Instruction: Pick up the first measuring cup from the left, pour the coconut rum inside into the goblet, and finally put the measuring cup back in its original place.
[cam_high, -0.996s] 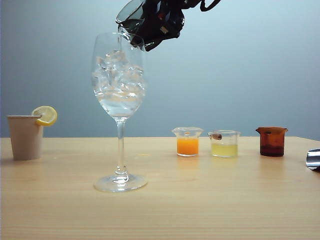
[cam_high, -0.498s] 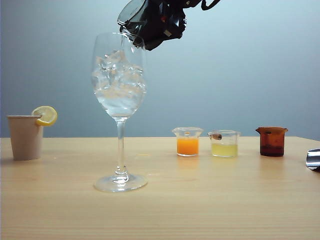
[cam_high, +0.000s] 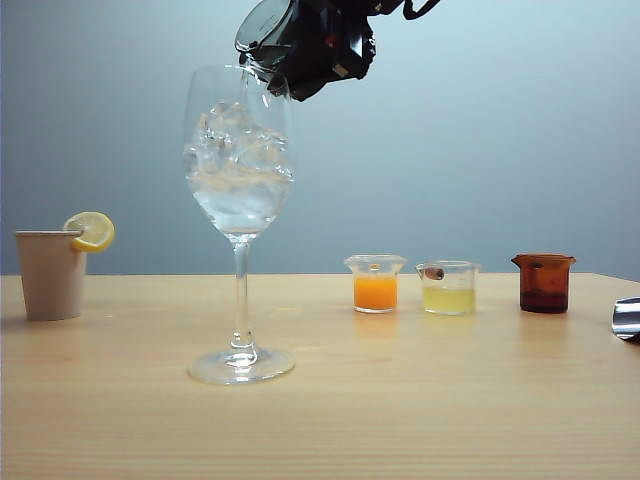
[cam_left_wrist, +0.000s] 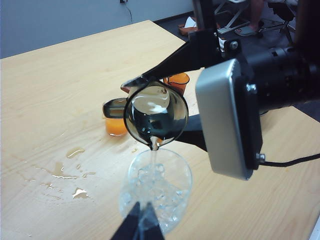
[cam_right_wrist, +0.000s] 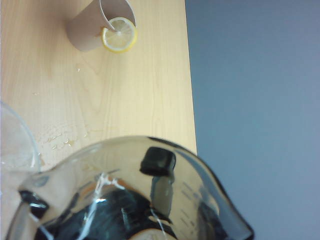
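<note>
The first measuring cup (cam_high: 262, 25), smoky and translucent, is tipped steeply over the rim of the goblet (cam_high: 239, 200). My right gripper (cam_high: 300, 45) is shut on it, high above the table. In the left wrist view a thin stream of the clear coconut rum (cam_left_wrist: 152, 155) runs from the cup's spout (cam_left_wrist: 156, 115) into the goblet's bowl (cam_left_wrist: 157, 190) among the ice cubes. The right wrist view looks through the cup (cam_right_wrist: 150, 200), with a black finger pad (cam_right_wrist: 158, 161) pressed on its wall. My left gripper (cam_left_wrist: 142, 205) is held well away from the goblet, fingers together, holding nothing.
A beige paper cup with a lemon slice (cam_high: 50, 272) stands far left. Right of the goblet stand an orange-filled cup (cam_high: 375, 285), a pale yellow one (cam_high: 448, 288) and an amber-brown one (cam_high: 543, 283). A shiny metal part (cam_high: 627, 318) pokes in at the right edge. Wet spills (cam_left_wrist: 65, 172) lie on the table.
The right gripper has rolled slightly, tipping the measuring cup a little further over the goblet. The ice in the bowl has shifted. The left arm has not moved.
</note>
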